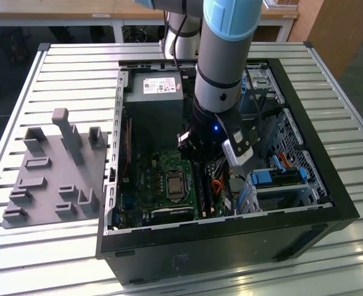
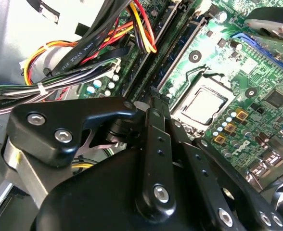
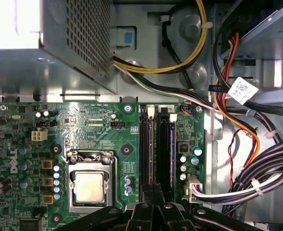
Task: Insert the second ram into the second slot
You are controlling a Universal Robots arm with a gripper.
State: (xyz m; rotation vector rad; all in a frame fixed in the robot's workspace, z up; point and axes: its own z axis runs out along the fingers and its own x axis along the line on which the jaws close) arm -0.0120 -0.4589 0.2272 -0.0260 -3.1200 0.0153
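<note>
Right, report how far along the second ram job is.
Done: the hand is low inside the open case, directly over the two memory slots beside the processor socket. In hand: it is lined up on those slots, but its own linkage hides whether it grips the second ram. Left: no seated stick can be confirmed, so insertion looks unfinished.

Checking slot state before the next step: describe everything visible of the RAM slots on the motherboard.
The RAM slots are long, narrow black plastic channels lying parallel, side by side on the green motherboard, between the CPU socket and the board's cabled edge. White latch tabs show at their far ends. A dark module seems seated in one. The gripper hovers over their near ends.
</note>
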